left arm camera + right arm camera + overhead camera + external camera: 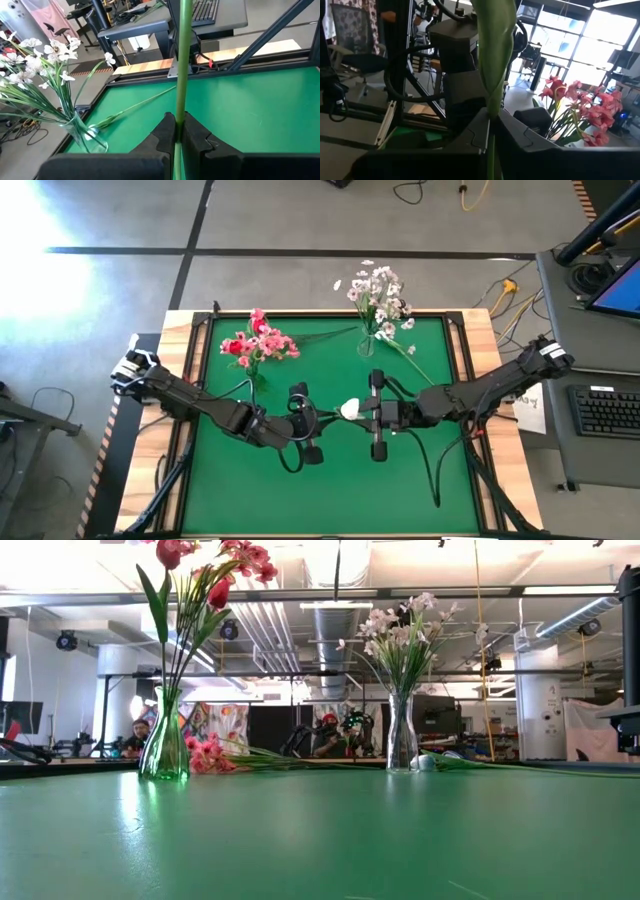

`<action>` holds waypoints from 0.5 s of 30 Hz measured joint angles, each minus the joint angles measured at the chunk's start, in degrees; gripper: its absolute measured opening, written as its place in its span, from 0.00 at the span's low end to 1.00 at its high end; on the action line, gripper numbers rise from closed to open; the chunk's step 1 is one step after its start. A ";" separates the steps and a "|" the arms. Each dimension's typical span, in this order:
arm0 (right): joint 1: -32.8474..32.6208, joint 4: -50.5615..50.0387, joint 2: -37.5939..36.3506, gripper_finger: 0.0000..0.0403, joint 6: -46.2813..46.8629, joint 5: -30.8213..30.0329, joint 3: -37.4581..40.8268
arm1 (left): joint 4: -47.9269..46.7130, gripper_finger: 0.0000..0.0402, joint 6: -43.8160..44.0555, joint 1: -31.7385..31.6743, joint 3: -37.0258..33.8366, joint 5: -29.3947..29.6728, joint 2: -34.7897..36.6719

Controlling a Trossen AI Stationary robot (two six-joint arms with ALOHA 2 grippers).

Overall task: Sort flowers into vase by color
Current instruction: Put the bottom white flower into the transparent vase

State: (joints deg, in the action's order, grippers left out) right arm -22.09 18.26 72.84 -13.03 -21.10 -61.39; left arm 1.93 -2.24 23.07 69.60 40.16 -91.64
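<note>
Both arms meet above the middle of the green mat, holding one flower with a white bud between them. My left gripper is shut on its thin green stem. My right gripper faces it, shut on the same flower where a leaf wraps the stem. At the far left a green vase holds red and pink flowers. At the far right a clear vase holds white flowers. Neither gripper shows in the low view. My left gripper pinches the bare green stem between its two fingers. The stem runs on straight past the fingertips. The flower is lifted clear of the mat. My right gripper pinches the stem just below the folded leaf between its two fingers, coming at it about level from the table's right. The flower is clear of the mat here too.
A pink flower lies on the mat beside the green vase, its stem running toward the clear vase. Another stem with a white bud lies right of the clear vase. A desk with a keyboard stands beyond the right edge.
</note>
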 joint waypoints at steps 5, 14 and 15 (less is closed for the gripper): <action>0.00 0.06 0.00 0.03 -0.28 -0.01 0.03 | 1.02 0.04 0.04 0.00 0.00 -0.02 0.00; 0.00 -0.17 0.00 0.03 -1.13 -4.12 0.09 | -0.61 0.30 -0.12 0.03 0.00 -0.05 0.31; 0.00 -0.17 0.00 0.03 -1.44 -5.09 0.09 | -1.17 0.32 -0.15 0.05 0.00 -0.06 0.44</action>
State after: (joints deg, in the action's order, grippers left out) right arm -22.09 18.09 72.84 -14.47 -26.19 -61.30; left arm 0.76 -2.39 23.12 69.60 40.10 -91.20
